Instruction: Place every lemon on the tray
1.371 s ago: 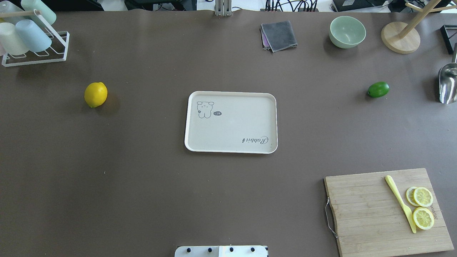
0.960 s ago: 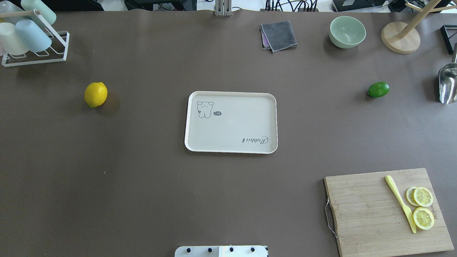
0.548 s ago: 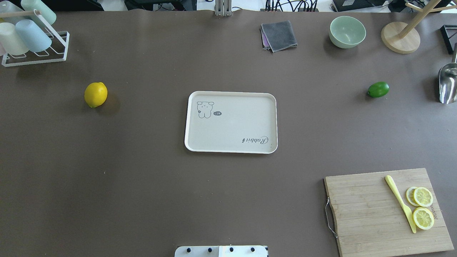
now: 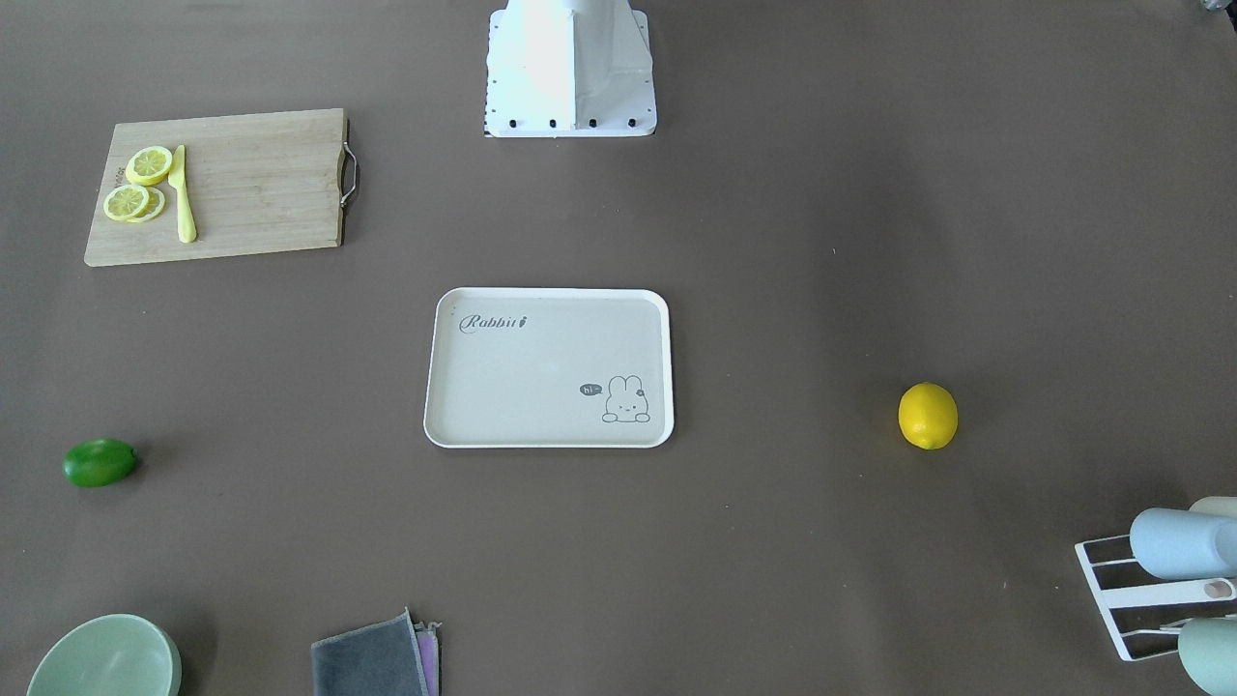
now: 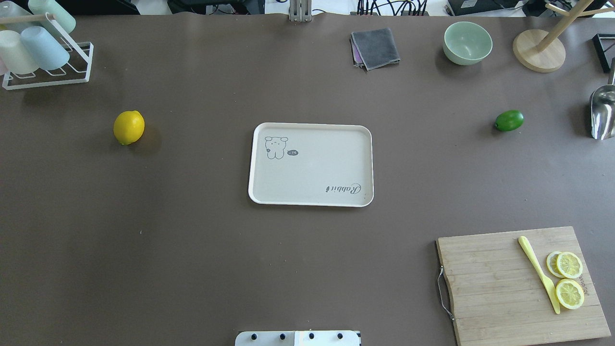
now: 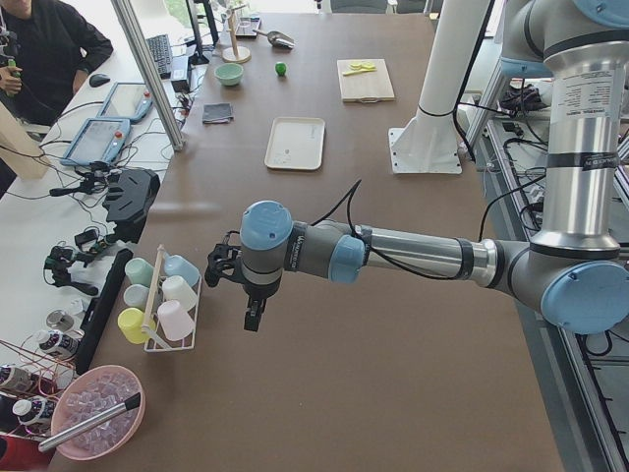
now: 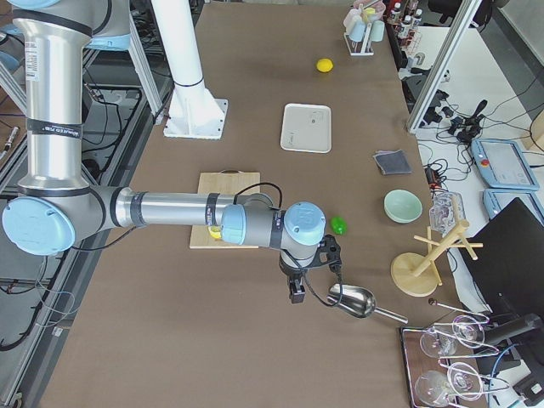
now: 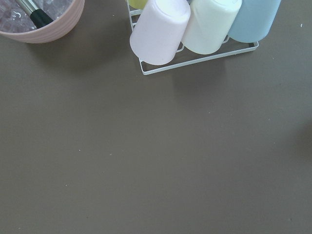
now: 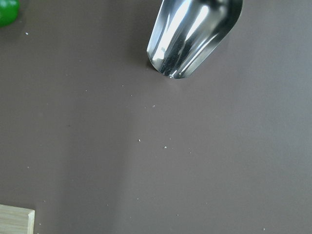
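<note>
The cream tray (image 5: 311, 165) lies empty at the table's middle, also in the front view (image 4: 548, 367). The yellow lemon (image 5: 129, 127) sits on the table to its left. The dark green lemon (image 5: 509, 120) sits far to its right and shows at a corner of the right wrist view (image 9: 7, 10). My left gripper (image 6: 254, 320) hangs over the table's left end beside the cup rack (image 6: 162, 310). My right gripper (image 7: 297, 293) hangs over the right end beside the metal scoop (image 7: 353, 300), near the green lemon (image 7: 339, 225). I cannot tell whether either is open or shut.
A wooden cutting board (image 5: 499, 283) with lemon slices and a yellow knife lies at the near right. At the back stand a cup rack (image 5: 43, 48), a grey cloth (image 5: 375, 48), a green bowl (image 5: 467, 43) and a wooden stand (image 5: 538, 50). A pink bowl (image 8: 44, 19) sits by the rack.
</note>
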Tool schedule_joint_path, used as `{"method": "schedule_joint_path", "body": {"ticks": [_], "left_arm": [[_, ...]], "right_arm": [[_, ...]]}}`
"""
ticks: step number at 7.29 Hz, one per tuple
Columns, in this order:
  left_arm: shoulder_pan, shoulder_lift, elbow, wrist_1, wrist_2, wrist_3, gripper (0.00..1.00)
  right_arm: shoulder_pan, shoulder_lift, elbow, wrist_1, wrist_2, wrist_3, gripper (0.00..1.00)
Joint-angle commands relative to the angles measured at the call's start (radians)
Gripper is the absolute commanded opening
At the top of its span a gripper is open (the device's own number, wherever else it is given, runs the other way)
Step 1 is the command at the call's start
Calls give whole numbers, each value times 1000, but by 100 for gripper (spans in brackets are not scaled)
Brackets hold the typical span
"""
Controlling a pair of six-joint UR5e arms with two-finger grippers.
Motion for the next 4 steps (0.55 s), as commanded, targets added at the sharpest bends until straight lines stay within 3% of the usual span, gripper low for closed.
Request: {"method": "schedule_joint_path", "body": {"ticks": [1,4], "left_arm": [[1,-2,2,0,-1,0,98],[1,-6,0,2,1,0,98]], "right_arm": [[0,0,0,0,1,0,100],[0,1,-2,0,-1,0,100]]}}
